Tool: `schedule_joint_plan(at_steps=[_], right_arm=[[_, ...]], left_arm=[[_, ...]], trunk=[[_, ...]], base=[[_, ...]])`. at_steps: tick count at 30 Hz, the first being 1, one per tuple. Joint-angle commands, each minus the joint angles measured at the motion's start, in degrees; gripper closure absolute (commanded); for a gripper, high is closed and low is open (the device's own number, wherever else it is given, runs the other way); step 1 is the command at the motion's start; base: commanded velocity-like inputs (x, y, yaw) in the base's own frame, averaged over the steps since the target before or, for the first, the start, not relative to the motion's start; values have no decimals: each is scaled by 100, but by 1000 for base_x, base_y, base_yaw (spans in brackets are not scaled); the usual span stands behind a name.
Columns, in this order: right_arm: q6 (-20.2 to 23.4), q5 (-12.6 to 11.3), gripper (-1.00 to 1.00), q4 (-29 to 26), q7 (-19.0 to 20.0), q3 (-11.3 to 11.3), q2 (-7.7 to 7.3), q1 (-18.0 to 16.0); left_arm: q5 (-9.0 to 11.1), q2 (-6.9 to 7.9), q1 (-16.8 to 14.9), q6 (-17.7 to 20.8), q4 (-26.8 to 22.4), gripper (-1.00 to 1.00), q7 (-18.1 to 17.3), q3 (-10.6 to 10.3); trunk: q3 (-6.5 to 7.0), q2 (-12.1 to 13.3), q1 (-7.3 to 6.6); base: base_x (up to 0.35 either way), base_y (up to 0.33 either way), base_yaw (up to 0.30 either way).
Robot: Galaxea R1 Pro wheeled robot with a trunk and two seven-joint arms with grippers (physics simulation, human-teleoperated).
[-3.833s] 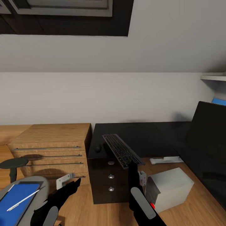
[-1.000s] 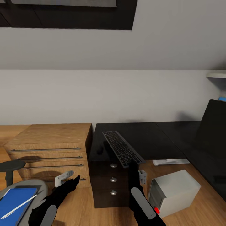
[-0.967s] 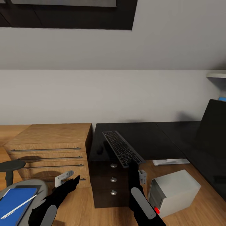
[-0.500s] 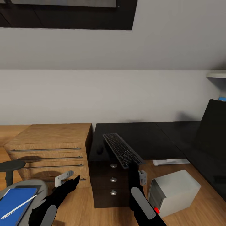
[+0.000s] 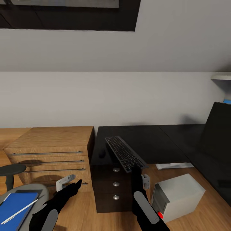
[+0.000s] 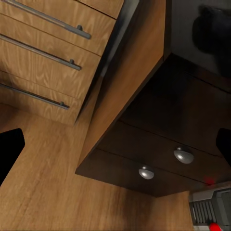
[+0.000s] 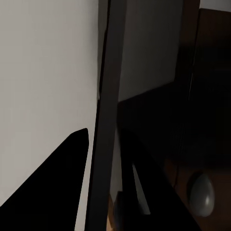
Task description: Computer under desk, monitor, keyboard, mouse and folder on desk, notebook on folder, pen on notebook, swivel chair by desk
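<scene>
Head view: right pincer (image 5: 138, 169) holds keyboard (image 5: 125, 153) tilted, far end up-left.

Black desk (image 5: 150, 141) bearing mouse (image 5: 102, 154)

Since the earliest picture your head camera has swung, sliding the swivel chair (image 5: 19, 195) and its folder (image 5: 16, 207) toward the lower left edge and the monitor (image 5: 216, 144) toward the right edge. In the last second, the keyboard (image 5: 125, 153) in your right gripper (image 5: 137, 170) sinks slightly toward the desk (image 5: 144, 141).
</scene>
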Motion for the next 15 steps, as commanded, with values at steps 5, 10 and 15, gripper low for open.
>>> schedule_joint_plan(at_steps=[5,10,15], right_arm=[[-44,-218,100,11,-21,8,0,-2],[-45,-211,100,11,-20,9,0,-3],[-46,-208,100,13,-24,9,0,-2]], left_arm=[[61,-1,-4,18,-9,-100,51,-4],[60,-2,-4,18,-9,-100,51,-4],[61,-2,-5,18,-9,-100,51,-4]], trunk=[[83,199,-111],[155,359,-198],[155,359,-198]], base=[[0,0,0],[0,0,0],[0,0,0]])
